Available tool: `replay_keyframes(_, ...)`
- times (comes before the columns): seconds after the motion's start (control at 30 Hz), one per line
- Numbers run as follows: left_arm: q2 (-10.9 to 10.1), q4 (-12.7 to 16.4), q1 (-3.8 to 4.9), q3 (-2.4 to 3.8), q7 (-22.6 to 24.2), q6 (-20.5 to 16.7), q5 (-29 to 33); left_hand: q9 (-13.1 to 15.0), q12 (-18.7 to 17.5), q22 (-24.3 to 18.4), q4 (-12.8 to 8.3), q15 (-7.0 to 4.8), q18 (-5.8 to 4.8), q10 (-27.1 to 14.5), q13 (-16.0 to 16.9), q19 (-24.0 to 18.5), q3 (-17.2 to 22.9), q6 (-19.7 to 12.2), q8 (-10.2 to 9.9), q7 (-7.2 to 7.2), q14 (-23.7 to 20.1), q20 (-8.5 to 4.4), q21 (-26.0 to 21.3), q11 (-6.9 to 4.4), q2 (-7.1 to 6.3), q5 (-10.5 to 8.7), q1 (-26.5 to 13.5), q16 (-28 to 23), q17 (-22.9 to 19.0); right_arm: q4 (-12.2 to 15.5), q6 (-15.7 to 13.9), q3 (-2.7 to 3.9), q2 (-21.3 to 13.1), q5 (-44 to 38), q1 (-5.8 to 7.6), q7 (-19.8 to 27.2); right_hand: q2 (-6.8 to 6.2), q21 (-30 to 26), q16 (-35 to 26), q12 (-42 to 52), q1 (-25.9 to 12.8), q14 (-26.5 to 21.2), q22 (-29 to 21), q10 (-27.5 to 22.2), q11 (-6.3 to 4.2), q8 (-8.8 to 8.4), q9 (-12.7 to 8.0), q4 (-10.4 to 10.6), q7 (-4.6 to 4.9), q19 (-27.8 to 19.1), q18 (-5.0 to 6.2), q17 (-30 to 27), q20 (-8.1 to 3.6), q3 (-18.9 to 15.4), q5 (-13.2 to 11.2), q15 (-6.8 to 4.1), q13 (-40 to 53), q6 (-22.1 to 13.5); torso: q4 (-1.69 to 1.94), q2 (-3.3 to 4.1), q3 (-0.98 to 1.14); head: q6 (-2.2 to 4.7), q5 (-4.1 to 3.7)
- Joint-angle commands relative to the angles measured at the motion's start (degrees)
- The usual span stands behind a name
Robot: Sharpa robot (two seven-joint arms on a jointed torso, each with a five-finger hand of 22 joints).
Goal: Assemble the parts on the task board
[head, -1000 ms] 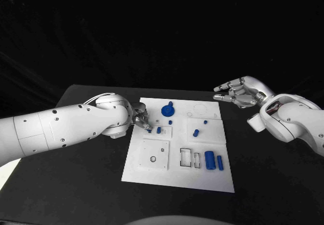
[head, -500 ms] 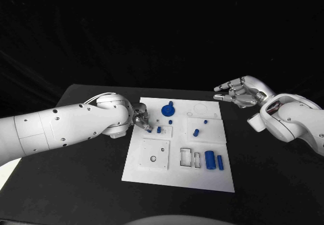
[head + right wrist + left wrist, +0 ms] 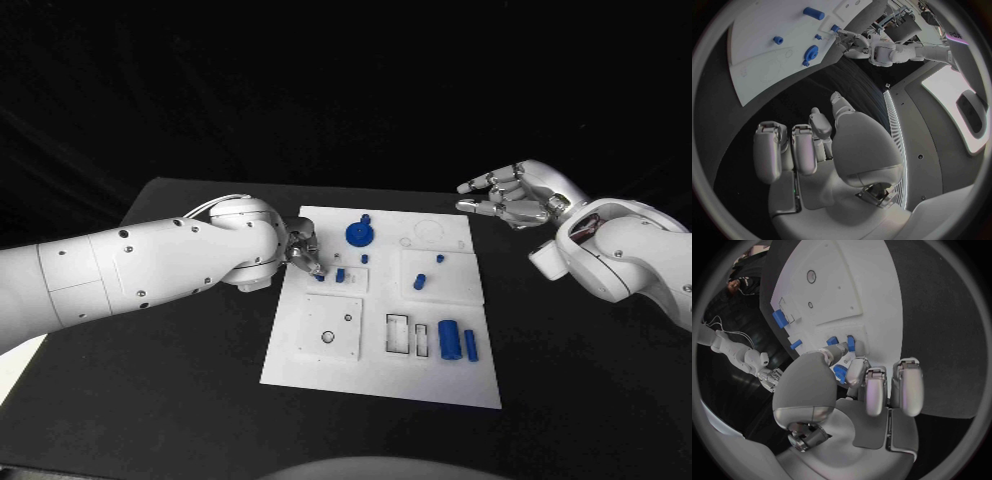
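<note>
A black table [image 3: 173,380] under a dark backdrop carries the white task board [image 3: 382,385]; the left hand [image 3: 302,253] sits at the board's left edge, fingertips down on a small blue peg [image 3: 319,279] beside a second upright peg [image 3: 339,276]; the peg lies directly below the fingers, its long axis seemingly upright, so the coming move is probably a straight push or lift. The left wrist view shows thumb and finger [image 3: 856,371] pinching a blue piece [image 3: 841,373]. The right hand [image 3: 508,197] hovers off the board's far right corner, fingers loosely curled, holding nothing, well apart from the parts.
</note>
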Motion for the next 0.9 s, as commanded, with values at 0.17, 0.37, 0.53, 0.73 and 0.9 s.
replay_keyframes(0.17,0.59,-0.49,-0.55,-0.3,-0.68,2.71,1.12,-0.06,0.24,8.52,-5.29,-0.1,-0.72,0.34,-0.03,3.45,5.72,0.48,0.61,-0.82,5.92,-0.38,0.07,-0.13,0.14,-0.04,-1.36,0.3,15.07,0.11,0.25,0.01,-0.04,0.02,-0.02,0.44,0.46,-0.25,-0.14,-0.33,0.05,4.18,-0.04,-0.42,0.01,0.33,0.05,0.08,-0.23,-0.27,0.3,9.14,0.02,-0.3,0.21,-0.19,-0.07,0.0,-0.05,-0.04,0.03,-0.13,0.03)
replay_keyframes(0.37,0.76,-0.6,-0.57,-0.31,-0.81,3.07,1.49,-0.1,0.44,8.59,-4.65,-0.41,-0.73,0.53,0.23,3.46,4.47,1.31,0.94,-1.39,5.92,-0.56,0.09,-0.53,-0.41,-0.13,-2.76,0.3,15.07,0.12,0.29,0.01,-0.05,0.02,-0.02,0.44,0.46,-0.25,-0.14,-0.33,0.05,4.18,-0.04,-0.42,0.01,0.33,0.05,0.08,-0.23,-0.27,0.3,9.14,0.02,-0.3,0.21,-0.19,-0.07,0.0,0.0,-0.06,0.03,-0.24,0.0)
replay_keyframes(0.53,0.81,-0.66,-0.58,-0.31,-0.95,3.11,1.7,-0.14,0.68,8.79,-4.13,-0.71,-0.77,0.73,0.56,3.53,3.11,2.16,1.25,-1.83,5.92,-0.77,0.21,-0.87,-1.01,-0.16,-3.84,0.3,15.07,0.12,0.28,0.01,-0.06,0.02,-0.02,0.45,0.46,-0.25,-0.14,-0.33,0.05,4.18,-0.04,-0.42,0.01,0.33,0.05,0.08,-0.23,-0.27,0.3,9.14,0.02,-0.3,0.21,-0.19,-0.07,0.0,-0.03,-0.06,0.03,-0.22,-0.03)
replay_keyframes(0.73,0.86,-0.81,-0.58,-0.31,-1.3,2.41,1.8,-0.24,0.88,9.09,-3.26,-0.98,-0.84,0.9,0.85,3.64,1.48,2.92,1.43,-2.14,5.92,-0.97,0.4,-1.15,-1.41,-0.15,-5.18,0.3,15.07,0.13,0.25,0.01,-0.08,0.02,-0.02,0.46,0.46,-0.25,-0.14,-0.33,0.05,4.18,-0.04,-0.42,0.01,0.33,0.05,0.08,-0.23,-0.27,0.3,9.14,0.02,-0.3,0.21,-0.19,-0.07,0.0,-0.02,-0.05,0.06,-0.26,-0.08)
replay_keyframes(0.9,0.92,-0.99,-0.58,-0.31,-1.57,1.82,1.83,-0.3,0.86,9.15,-2.78,-1.06,-0.85,0.9,0.85,3.67,0.75,3.16,1.47,-2.21,5.92,-1.05,0.43,-1.22,-1.48,-0.15,-5.78,0.3,15.07,0.14,0.21,0.01,-0.1,0.02,-0.02,0.46,0.46,-0.25,-0.14,-0.33,0.05,4.18,-0.04,-0.42,0.01,0.33,0.05,0.08,-0.23,-0.27,0.3,9.14,0.02,-0.3,0.21,-0.19,-0.07,0.0,-0.03,-0.06,0.05,-0.24,-0.14)
